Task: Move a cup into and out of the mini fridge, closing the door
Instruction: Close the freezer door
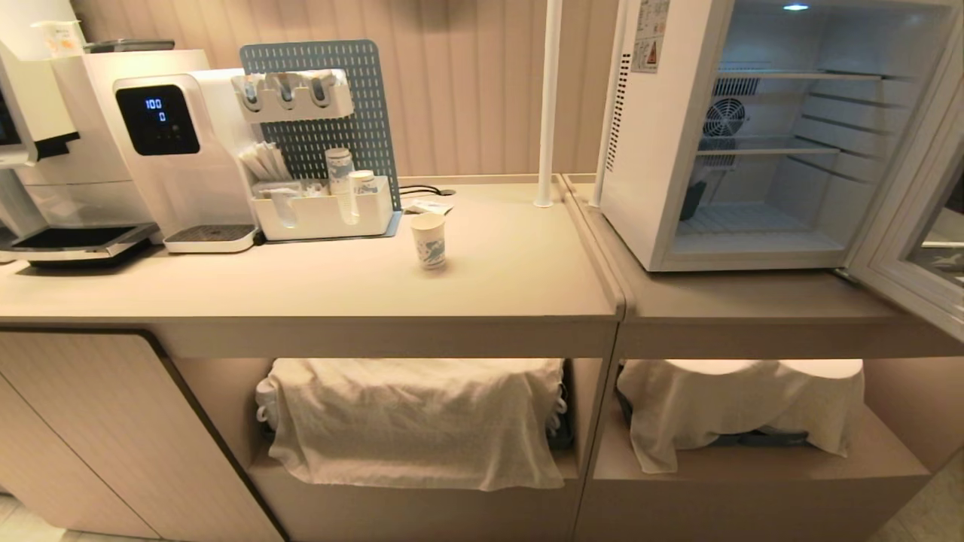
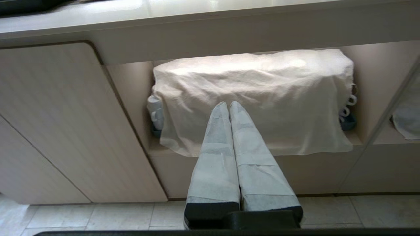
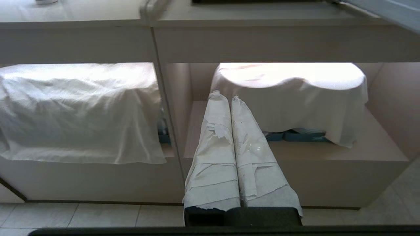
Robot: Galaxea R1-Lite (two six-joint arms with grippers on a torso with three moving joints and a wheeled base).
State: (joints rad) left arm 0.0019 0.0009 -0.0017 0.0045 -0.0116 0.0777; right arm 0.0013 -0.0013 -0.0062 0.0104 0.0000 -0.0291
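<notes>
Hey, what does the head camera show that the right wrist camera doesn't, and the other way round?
Only the head view shows the cup standing upright on the counter, the inside of the mini fridge with its bare wire shelves, the coffee machine, and the stacked cups.

Only the right wrist view shows the right claw, shut and holding nothing, low in front of the shelves, plus the tiled floor.

Both show the two cloth-covered loads under the counter, the left cloth and right cloth, and part of the open door.
</notes>
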